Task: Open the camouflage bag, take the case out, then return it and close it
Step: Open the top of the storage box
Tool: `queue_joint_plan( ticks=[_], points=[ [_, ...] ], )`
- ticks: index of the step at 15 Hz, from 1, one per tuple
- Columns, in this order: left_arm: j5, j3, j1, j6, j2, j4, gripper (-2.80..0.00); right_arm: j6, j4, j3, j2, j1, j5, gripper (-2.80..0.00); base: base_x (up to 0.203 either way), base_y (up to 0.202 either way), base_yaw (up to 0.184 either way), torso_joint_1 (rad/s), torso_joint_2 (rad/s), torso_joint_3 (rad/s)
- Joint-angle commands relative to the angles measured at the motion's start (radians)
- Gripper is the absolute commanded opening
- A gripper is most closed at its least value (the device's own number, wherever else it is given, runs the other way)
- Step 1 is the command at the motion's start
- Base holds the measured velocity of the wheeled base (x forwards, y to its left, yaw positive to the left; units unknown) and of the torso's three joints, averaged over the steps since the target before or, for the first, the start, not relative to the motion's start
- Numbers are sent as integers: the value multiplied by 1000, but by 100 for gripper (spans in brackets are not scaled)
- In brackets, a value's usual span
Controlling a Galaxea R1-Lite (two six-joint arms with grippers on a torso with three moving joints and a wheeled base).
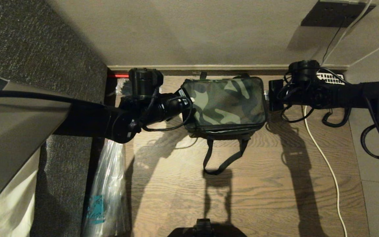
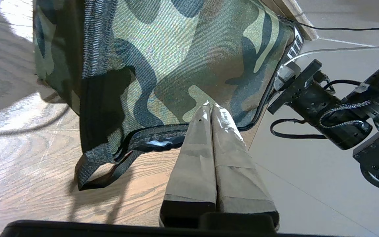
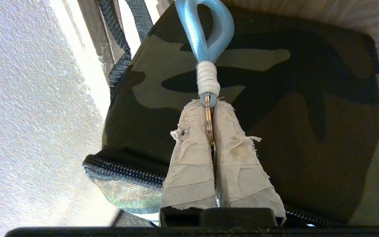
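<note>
Centrally in the head view, the camouflage bag (image 1: 225,103) sits on the wood-grain floor (image 1: 258,184) against the baseboard, lid down, a black strap handle (image 1: 224,158) trailing toward the robot. Only the right wrist view shows the detail at the bag's right end: a light-blue loop (image 3: 209,29), bound with a pale wrap, hangs from a thin metal ring (image 3: 209,118) that is pinched between the tape-covered fingers of the right gripper (image 3: 210,103), which is clamped on that ring just above the black zipper coil (image 3: 123,171). The left wrist view shows the near edge, where the zipper line gapes slightly with a glossy dark surface in the slot; what that surface is cannot be told. The bag's fabric is a woven green camouflage with black trim, boxy and soft-cornered. The left gripper (image 2: 211,106) has its taped fingers pressed together with nothing visible between them, tips held above the lid near the bag's left end. A clear plastic bag (image 1: 109,184) lies left, a white cable (image 1: 324,158) right.
</note>
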Motion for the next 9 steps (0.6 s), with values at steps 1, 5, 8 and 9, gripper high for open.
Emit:
queue_joint_plan(
  ticks=[1,5,8,9],
  points=[
    [0,-9,-6,-5,6,-3,-280,-1,0,0,-13,0,5,-280,0,0,0,0,0,0],
    [1,-63,-10,-20,29,-4,-280,-2,7,0,-30,-2,7,-280,0,0,0,0,0,0],
    [27,-111,-18,-31,69,-6,-280,-8,8,0,-43,-6,30,-280,0,0,0,0,0,0],
    [32,-127,-19,-31,81,-7,-280,-8,9,0,-45,-6,30,-280,0,0,0,0,0,0]
  ],
)
